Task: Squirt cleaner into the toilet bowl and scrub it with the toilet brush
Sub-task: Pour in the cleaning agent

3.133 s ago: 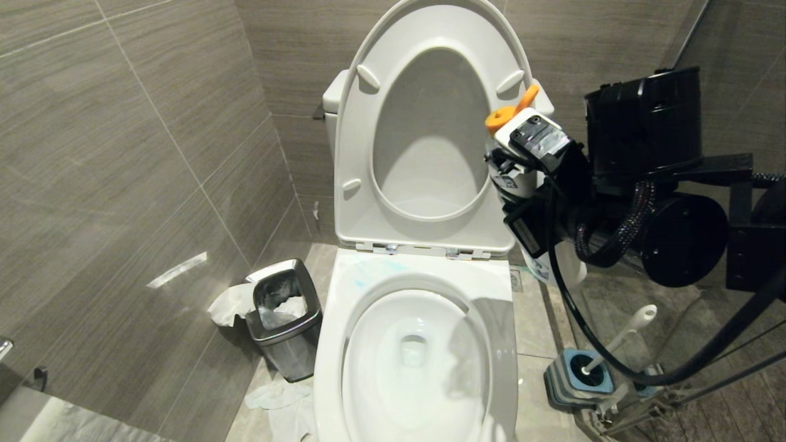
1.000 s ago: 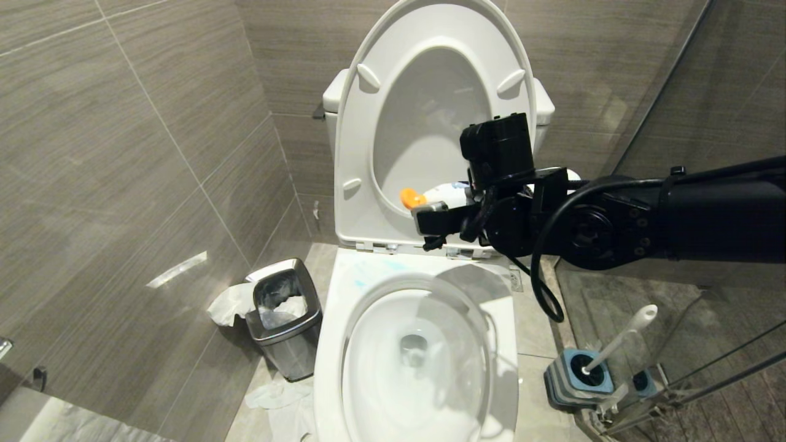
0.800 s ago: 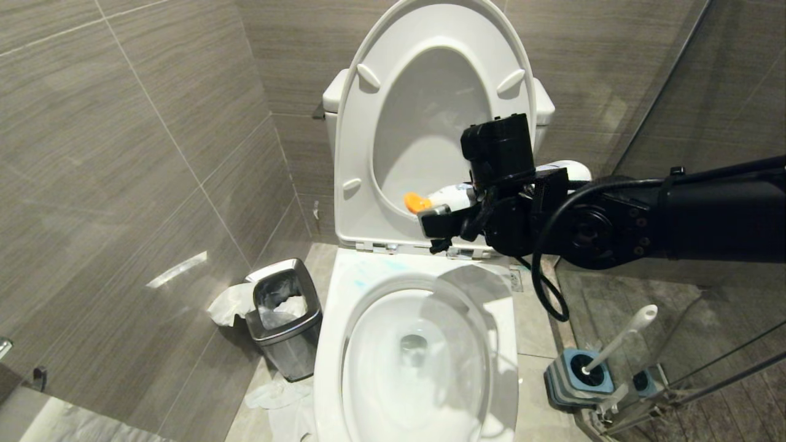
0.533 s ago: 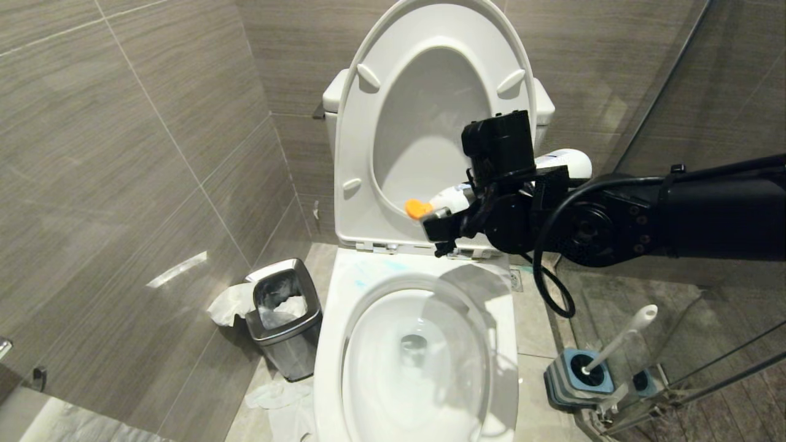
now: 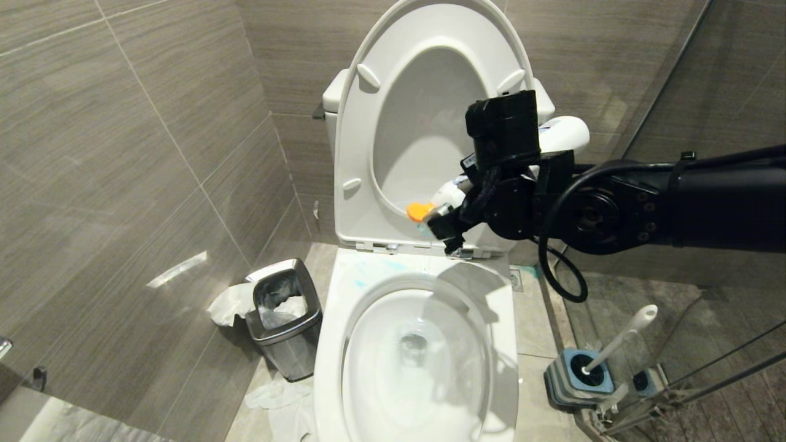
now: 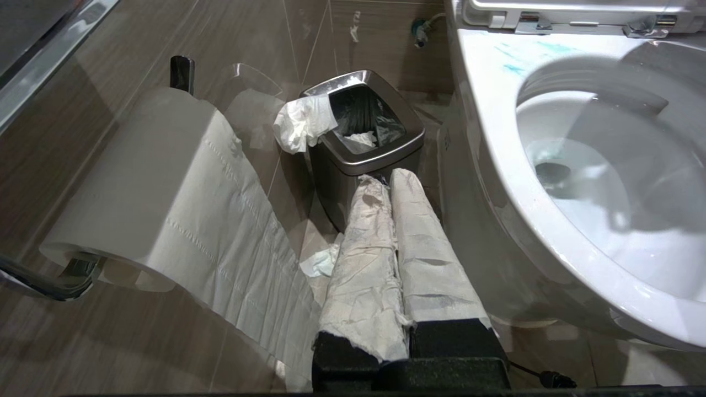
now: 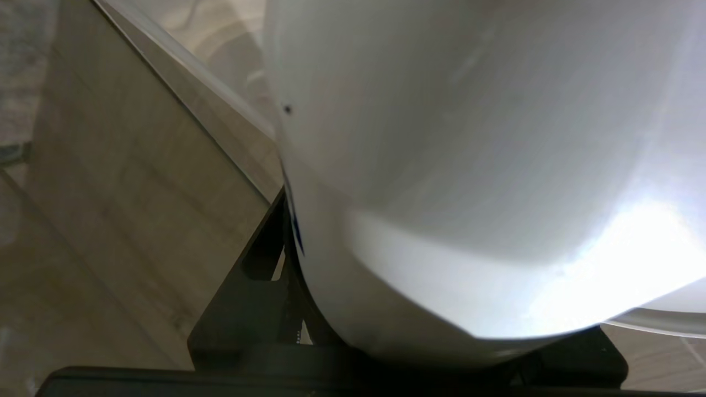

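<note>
My right gripper (image 5: 454, 205) is shut on a white cleaner bottle (image 5: 562, 132) with an orange cap (image 5: 419, 212). The bottle slants cap-down over the back of the toilet bowl (image 5: 334, 331), in front of the raised seat. A blue drop of cleaner (image 5: 422, 228) hangs under the cap, and blue streaks (image 5: 381, 267) mark the rear rim. The bottle's white body (image 7: 469, 165) fills the right wrist view. The toilet brush (image 5: 620, 337) stands in its blue-grey base (image 5: 577, 374) on the floor at the right. My left gripper (image 6: 386, 179), its fingers wrapped in paper, is shut beside the bowl (image 6: 496, 138).
A steel waste bin (image 5: 285, 316) with tissue stands left of the toilet, and more tissue (image 5: 276, 396) lies on the floor. A toilet-paper roll (image 6: 149, 193) hangs on the left wall. The seat and lid (image 5: 362, 184) are up. A glass partition (image 5: 706, 344) is at the right.
The right wrist has rolled, so the bottle went from nearly level to cap-down with its base higher. Three seconds ago it was upright beside the tank. A blue drop now shows under the cap.
</note>
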